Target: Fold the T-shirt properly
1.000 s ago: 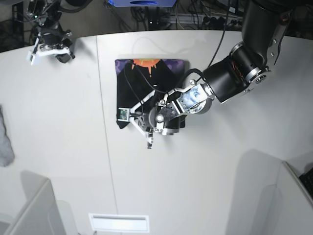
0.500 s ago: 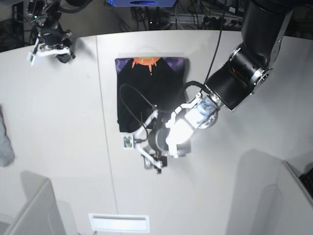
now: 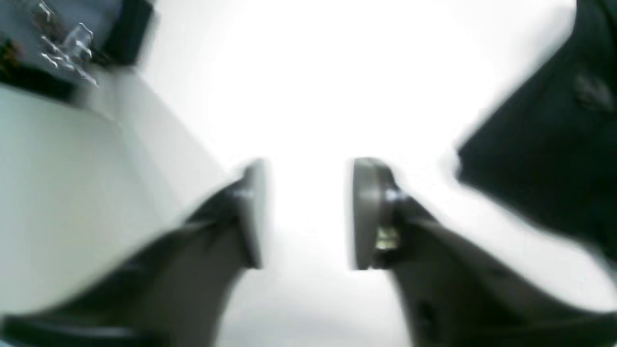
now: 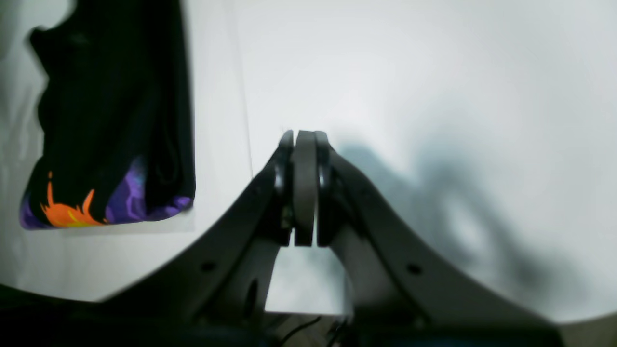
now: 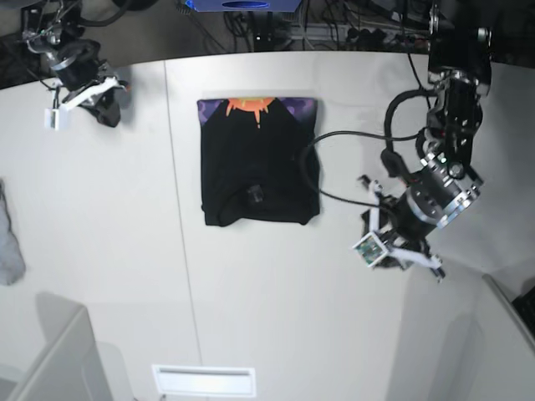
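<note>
The black T-shirt [image 5: 259,163] lies folded into a compact rectangle in the middle of the white table [image 5: 276,317], with a strip of orange and purple print along its far edge. My left gripper [image 5: 399,251] hovers off to the shirt's right, clear of the cloth. In the blurred left wrist view its fingers [image 3: 368,212] stand apart with only bare table between them, and the T-shirt [image 3: 544,159] is at the right. My right gripper [image 5: 79,96] is at the far left corner. Seen from the right wrist, the right gripper [image 4: 304,193] is shut and empty, with the T-shirt [image 4: 111,120] at the left.
A small grey cloth [image 5: 8,242] lies at the table's left edge. A seam [image 5: 180,209] runs down the table left of the shirt. A white slot [image 5: 203,380] sits near the front edge. Grey partitions [image 5: 50,351] stand at the front corners.
My left arm has lifted off the shirt's front edge and swung right, away from the cloth, which now lies flat. The right arm has shifted slightly left.
</note>
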Controlling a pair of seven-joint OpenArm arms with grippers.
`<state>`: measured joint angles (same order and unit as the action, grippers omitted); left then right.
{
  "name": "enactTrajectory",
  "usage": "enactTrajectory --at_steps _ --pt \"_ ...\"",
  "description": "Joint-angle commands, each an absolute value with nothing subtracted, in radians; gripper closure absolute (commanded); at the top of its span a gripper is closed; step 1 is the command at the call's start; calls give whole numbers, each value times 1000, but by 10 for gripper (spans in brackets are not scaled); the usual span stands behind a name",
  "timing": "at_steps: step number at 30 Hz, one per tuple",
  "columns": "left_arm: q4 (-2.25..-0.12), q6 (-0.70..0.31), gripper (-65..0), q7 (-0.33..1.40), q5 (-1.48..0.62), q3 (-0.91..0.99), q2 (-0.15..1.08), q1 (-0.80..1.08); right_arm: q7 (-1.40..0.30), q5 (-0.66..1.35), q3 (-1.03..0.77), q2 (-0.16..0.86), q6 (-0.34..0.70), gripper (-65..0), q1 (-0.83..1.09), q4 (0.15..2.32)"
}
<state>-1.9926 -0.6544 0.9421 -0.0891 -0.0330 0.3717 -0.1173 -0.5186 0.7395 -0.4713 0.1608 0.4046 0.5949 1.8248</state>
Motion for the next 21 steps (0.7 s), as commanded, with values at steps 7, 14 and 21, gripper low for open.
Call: enactTrajectory --at_steps 7,14,21 --pt "-2000 -651 0 544 -85 338 380 335 -378 467 -481 113 535 0 598 1876" --pt "-2000 -651 0 430 -87 441 315 714 -369 302 -501 82 555 0 627 1917" --pt "-2003 -651 0 430 -87 464 219 961 -561 260 -501 81 553 0 730 2003"
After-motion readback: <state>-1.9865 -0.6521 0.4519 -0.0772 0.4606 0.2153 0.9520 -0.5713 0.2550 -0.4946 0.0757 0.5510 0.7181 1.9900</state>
